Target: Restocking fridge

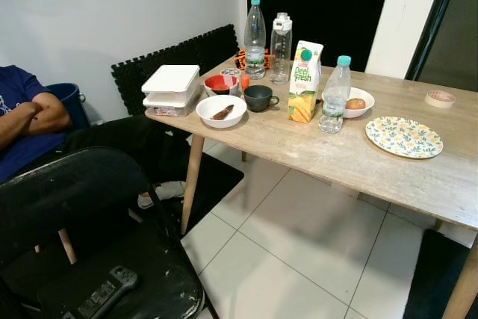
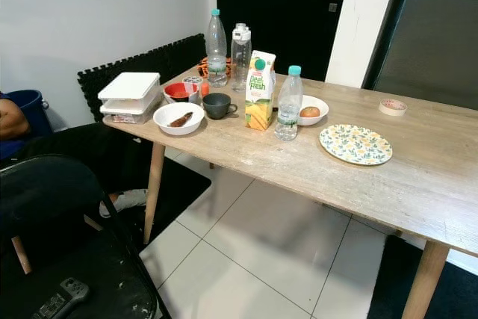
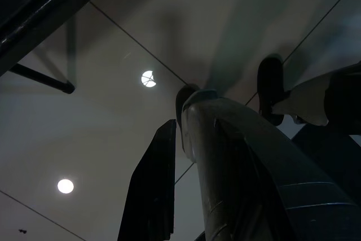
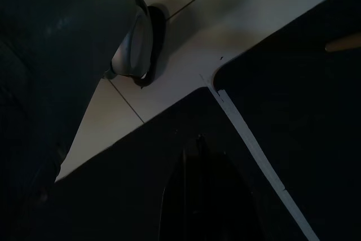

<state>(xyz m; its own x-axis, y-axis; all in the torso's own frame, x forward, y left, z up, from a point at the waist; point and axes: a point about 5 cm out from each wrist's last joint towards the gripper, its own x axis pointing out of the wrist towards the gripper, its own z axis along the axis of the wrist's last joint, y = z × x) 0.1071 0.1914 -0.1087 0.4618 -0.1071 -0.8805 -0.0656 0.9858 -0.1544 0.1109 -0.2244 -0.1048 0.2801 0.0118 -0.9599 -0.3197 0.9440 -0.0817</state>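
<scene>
Juice carton [image 1: 305,81]: upright mid-bench [image 1: 373,166], between dark mug [image 1: 259,98] and water bottle [image 1: 334,94]. Left claw [image 3: 169,196], right claw [image 4: 204,196]: hanging over tiled floor [image 1: 299,252], well apart; grip state cannot be told.

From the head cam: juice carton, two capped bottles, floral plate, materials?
Juice carton: likely coated paperboard, printed, gabled top, green cap. Capped bottles: clear thin plastic, see-through walls, teal caps. Floral plate: glossy patterned surface; ceramic or melamine, can't tell.
</scene>
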